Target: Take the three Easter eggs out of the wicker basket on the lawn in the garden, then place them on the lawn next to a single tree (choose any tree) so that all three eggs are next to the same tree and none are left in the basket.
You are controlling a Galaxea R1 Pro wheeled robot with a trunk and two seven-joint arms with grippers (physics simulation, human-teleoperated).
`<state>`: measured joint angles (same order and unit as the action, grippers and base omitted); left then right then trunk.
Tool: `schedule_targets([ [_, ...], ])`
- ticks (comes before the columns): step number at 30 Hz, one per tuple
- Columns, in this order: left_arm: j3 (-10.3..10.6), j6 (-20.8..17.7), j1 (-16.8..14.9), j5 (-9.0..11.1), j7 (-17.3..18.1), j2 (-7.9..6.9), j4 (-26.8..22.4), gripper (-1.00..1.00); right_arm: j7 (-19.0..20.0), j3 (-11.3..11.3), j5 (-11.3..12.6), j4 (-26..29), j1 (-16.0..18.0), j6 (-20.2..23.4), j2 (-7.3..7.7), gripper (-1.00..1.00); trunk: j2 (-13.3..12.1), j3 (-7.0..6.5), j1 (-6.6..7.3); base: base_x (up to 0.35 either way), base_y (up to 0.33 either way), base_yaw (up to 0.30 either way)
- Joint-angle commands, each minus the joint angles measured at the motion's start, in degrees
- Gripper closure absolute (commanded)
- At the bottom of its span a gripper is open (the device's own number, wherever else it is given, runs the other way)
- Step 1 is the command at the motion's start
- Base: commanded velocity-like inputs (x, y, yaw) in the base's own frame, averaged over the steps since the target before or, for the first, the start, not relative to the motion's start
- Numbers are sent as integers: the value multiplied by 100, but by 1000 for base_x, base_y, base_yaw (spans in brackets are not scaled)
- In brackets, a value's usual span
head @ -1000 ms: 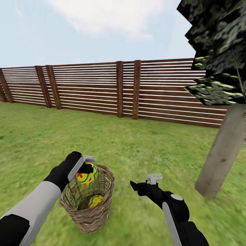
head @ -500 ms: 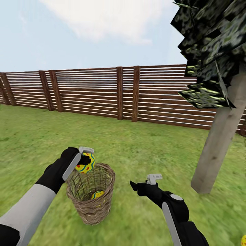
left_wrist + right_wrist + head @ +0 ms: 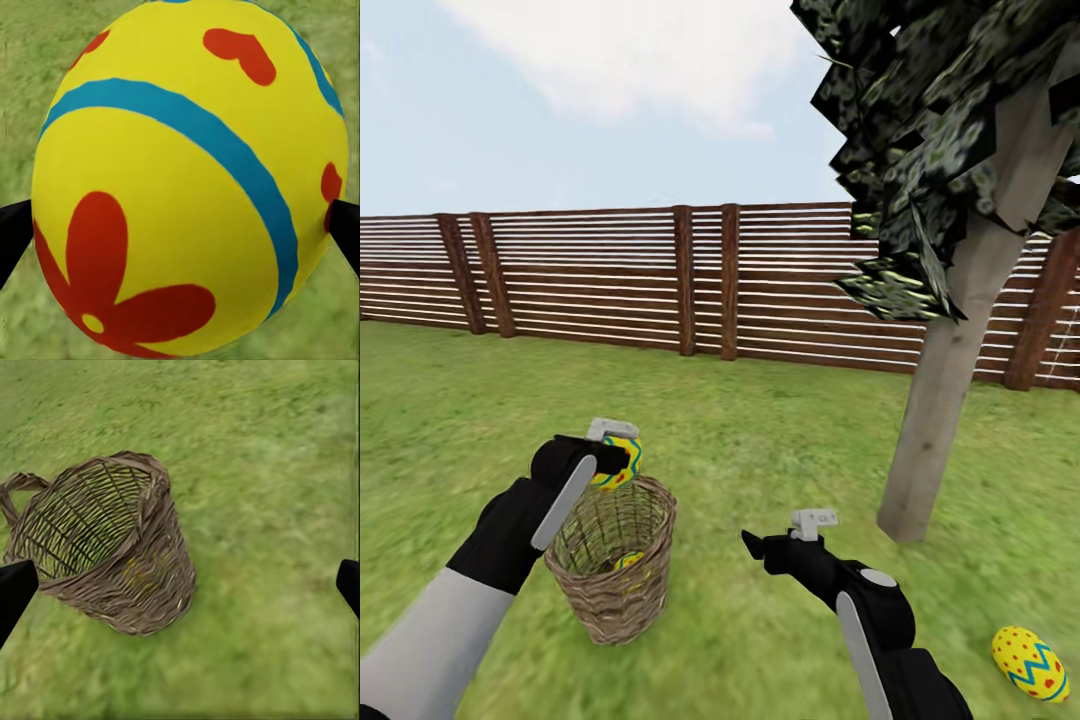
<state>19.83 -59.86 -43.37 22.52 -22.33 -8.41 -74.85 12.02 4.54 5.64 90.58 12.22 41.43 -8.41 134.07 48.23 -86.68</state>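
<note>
Bright, even daylight, no cast shadows; the mottled green grass lawn (image 3: 760,430) smears soft (worst toward six o'clock).

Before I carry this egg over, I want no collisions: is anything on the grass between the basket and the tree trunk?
Nothing visible: bare lawn lies between the wicker basket and the tree. The left gripper holds the egg above the basket.

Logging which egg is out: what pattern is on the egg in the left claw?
Yellow egg with a red flower and blue band, clearest in the left wrist view.
</note>
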Motion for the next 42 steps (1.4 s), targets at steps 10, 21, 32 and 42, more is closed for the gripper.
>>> schedule_targets([
  [10,38,-14,122,71,-390,39,-348,100,-23,-14,51,-3,5,33,6,-100,-400,-241,221,-4,0,-223],
  [21,31,-14,118,118,-380,75,-145,100,-19,-300,59,-5,9,32,6,-100,-841,-512,463,0,0,-223],
  [32,26,-14,102,259,-319,429,958,100,-21,-447,60,-5,9,37,6,-100,-1282,-783,705,0,0,-223],
  [42,37,-14,30,1035,-316,827,2494,100,-20,-537,51,3,9,38,6,-100,-1683,-1029,924,0,0,-223],
])
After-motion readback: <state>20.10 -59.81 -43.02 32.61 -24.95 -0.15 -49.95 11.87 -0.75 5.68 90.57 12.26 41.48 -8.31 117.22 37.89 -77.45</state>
